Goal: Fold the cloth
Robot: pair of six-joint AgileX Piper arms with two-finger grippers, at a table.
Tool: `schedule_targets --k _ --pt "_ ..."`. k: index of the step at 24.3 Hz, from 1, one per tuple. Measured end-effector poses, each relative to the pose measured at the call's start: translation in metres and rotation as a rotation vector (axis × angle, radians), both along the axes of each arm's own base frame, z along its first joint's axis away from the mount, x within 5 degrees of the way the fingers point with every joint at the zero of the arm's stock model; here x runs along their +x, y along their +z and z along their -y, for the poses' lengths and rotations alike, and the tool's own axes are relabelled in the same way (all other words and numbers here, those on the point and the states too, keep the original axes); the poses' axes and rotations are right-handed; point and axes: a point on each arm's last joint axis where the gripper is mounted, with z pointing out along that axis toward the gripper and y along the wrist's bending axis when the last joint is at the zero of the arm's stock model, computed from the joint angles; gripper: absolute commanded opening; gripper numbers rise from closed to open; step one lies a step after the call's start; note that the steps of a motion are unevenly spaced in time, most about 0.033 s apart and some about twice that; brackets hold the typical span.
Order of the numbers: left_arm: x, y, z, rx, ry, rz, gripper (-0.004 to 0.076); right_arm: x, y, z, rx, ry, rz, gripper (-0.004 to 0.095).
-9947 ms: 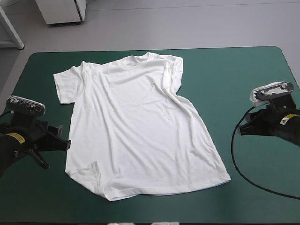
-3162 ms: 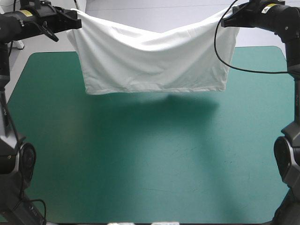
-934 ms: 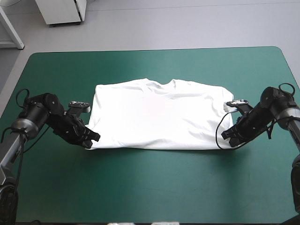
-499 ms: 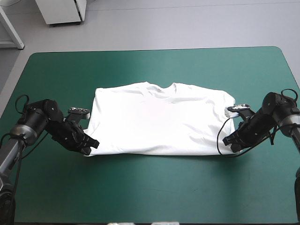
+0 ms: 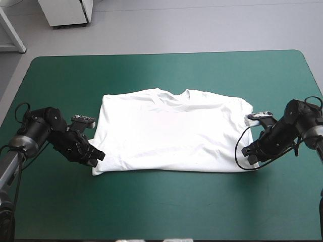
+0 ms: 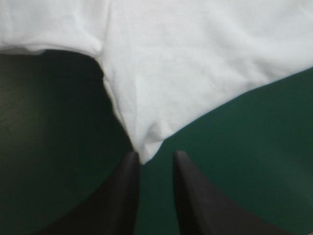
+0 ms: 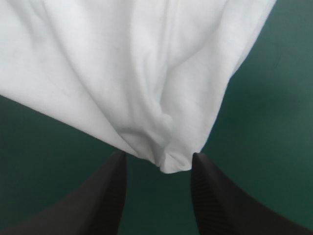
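Nearest to us, a broad strip of the desk (image 5: 161,212) lies bare under its teal-green cover. Just beyond it runs the near edge of the T-shirt (image 5: 171,131), which rests flat on the middle of the desk as a wide white rectangle, folded across on itself.

At its near left corner the left arm (image 5: 48,128) lies low on the cover, and the left jaws sit right at that corner. In the left wrist view we see their two black fingers (image 6: 122,196) standing a little apart with teal-green cover showing between them. The pointed tip of the cloth ends just at the fingertips and brushes one of them, but it is not pinched, so these jaws are released.

At the near right corner the right arm (image 5: 292,121) lies low in the same way. In the right wrist view its black fingers (image 7: 105,196) stand wider apart. The rumpled corner of the cloth lies on the cover at the mouth of the gap, touching neither finger that we can see, so the right jaws are released too.

Farther on, the cloth is mostly smooth, with shallow creases running toward each side. The collar (image 5: 172,94) sits in the middle of the far edge. Beyond it the cover is bare up to the far edge of the desk.
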Motion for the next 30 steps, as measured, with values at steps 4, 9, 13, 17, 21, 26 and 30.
schedule_targets --k 4,9,13,17,21,26,30 --pt "-0.011 0.019 -0.001 -0.004 0.0 0.078 0.0276 -0.011 0.018 0.003 -0.042 -0.021 0.059 0.0419" --pt "-0.047 0.061 -0.002 -0.014 -0.003 0.258 0.0276 -0.034 0.052 0.004 -0.073 -0.065 0.173 0.0418" --pt "-0.072 0.083 -0.003 -0.022 0.006 0.356 0.0276 -0.055 0.075 0.003 -0.072 -0.103 0.265 0.0418" --pt "-0.077 0.086 -0.002 -0.03 -0.002 0.373 0.0276 -0.061 0.083 -0.001 -0.018 -0.148 0.297 0.0418" --pt "-0.079 0.086 0.007 -0.043 -0.051 0.372 0.0276 -0.06 0.086 -0.008 0.065 -0.162 0.301 0.0418" --pt "-0.079 0.086 0.007 -0.035 -0.057 0.373 0.0276 -0.058 0.099 -0.01 0.097 -0.155 0.334 0.0418" --pt "-0.075 0.088 0.007 -0.043 -0.012 0.412 0.0276 -0.057 0.11 -0.01 0.099 -0.152 0.374 0.0418"
